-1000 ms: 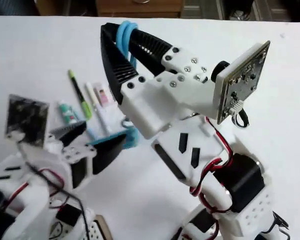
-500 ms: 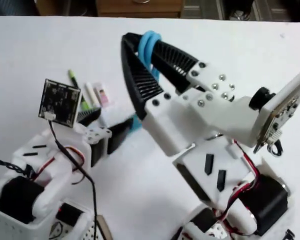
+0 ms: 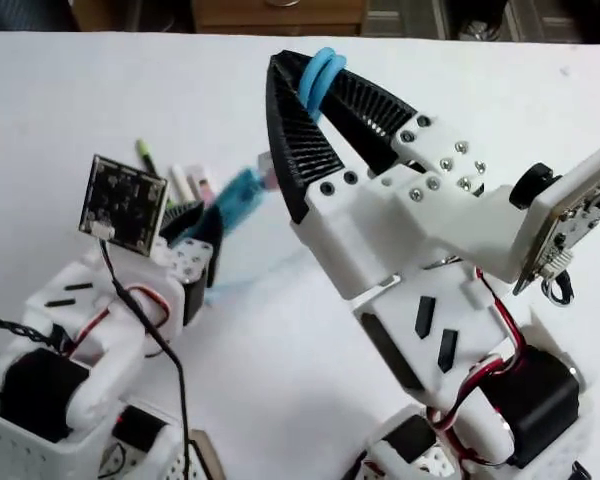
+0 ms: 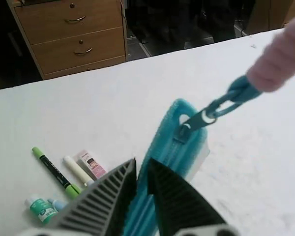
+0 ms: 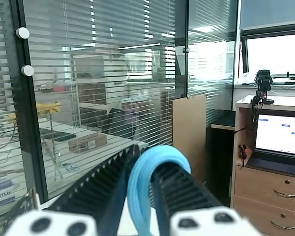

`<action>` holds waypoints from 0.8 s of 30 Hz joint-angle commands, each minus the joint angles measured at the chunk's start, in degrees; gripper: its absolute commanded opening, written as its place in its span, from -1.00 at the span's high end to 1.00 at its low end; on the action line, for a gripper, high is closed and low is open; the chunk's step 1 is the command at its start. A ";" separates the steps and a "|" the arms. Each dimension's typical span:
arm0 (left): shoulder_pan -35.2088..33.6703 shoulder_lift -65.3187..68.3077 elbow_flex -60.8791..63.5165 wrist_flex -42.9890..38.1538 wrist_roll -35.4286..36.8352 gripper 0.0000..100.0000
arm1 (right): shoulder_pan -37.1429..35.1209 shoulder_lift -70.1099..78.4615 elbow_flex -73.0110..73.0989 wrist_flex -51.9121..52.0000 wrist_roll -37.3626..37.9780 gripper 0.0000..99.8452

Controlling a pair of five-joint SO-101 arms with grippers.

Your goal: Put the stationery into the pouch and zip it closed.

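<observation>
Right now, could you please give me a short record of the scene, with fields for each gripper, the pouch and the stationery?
Left gripper: shut on the blue pouch
Pouch pose: held tilted over the table
Right gripper: high above the table, shut on a blue loop
Stationery: green pen, white stick, pink eraser and small tube lie on the table, outside the pouch

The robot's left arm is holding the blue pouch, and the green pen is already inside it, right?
No. The left tool does hold the blue pouch, but the green pen lies outside it on the table, as the left wrist view shows.
</observation>
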 commanded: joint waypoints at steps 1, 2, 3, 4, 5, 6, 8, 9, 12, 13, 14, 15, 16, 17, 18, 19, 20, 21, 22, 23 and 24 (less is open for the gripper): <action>0.13 0.04 -8.62 -1.14 0.09 0.95 | 0.48 -0.66 -1.93 -0.04 0.44 0.97; 0.13 0.04 -11.08 -1.14 0.09 0.96 | 0.48 -0.66 -1.93 -0.04 0.44 0.97; 0.13 0.04 -13.89 -1.14 0.09 0.96 | 0.48 -0.66 -1.93 -0.04 0.35 0.97; 0.22 0.04 -16.53 -1.14 0.09 0.96 | 0.48 -0.66 -1.93 -0.04 0.26 0.97; 0.22 0.04 -19.08 -1.32 0.09 0.96 | 0.48 -0.66 -1.93 -0.04 0.26 0.97; 0.22 0.13 -21.71 -1.32 0.09 0.96 | 0.48 -0.66 -1.93 -0.13 0.26 0.97; 1.36 1.54 -26.46 -0.53 0.09 0.96 | 0.48 -0.66 -1.93 -0.13 0.26 0.97; 2.77 2.95 -29.01 1.14 0.09 0.96 | 0.48 -0.66 -1.93 -0.13 0.26 0.97; 9.01 9.27 -36.66 9.41 0.00 0.96 | 0.48 -0.75 -2.02 -0.04 0.35 0.97; 11.65 11.91 -38.77 12.40 -0.18 0.96 | 0.66 -0.75 -2.02 -0.04 0.35 0.97; 13.76 14.37 -40.88 14.86 -0.26 0.96 | 0.66 -0.75 -2.02 -0.04 0.35 0.97; 15.08 16.84 -42.64 16.97 -0.26 0.95 | 0.75 -0.75 -2.02 -0.04 0.35 0.97; 15.60 19.12 -44.13 18.20 -0.35 0.95 | 0.75 -0.84 -2.02 0.04 0.35 0.97; 15.69 21.32 -45.54 19.16 -0.44 0.95 | 0.75 -1.01 -2.02 0.04 0.35 0.97; 15.69 23.34 -46.51 19.60 -1.05 0.95 | 0.75 -1.36 -2.02 0.04 0.35 0.97; 15.69 25.10 -46.95 19.87 -2.37 0.95 | 0.75 -1.71 -2.02 0.04 0.35 0.97; 15.69 26.59 -46.95 19.87 -3.87 0.95 | 0.75 -1.98 -2.02 0.04 0.44 0.97; 15.69 28.26 -46.95 19.96 -5.27 0.95 | 0.75 -2.24 -1.93 0.04 0.44 0.97; 15.69 29.85 -46.95 20.31 -6.51 0.95 | 0.84 -2.42 -1.93 0.13 0.44 0.97; 15.69 31.43 -46.95 20.66 -7.56 0.95 | 0.84 -2.59 -1.76 0.13 0.44 0.97; 15.60 32.92 -46.95 21.01 -8.09 0.95 | 0.84 -2.77 -1.67 0.13 0.44 0.97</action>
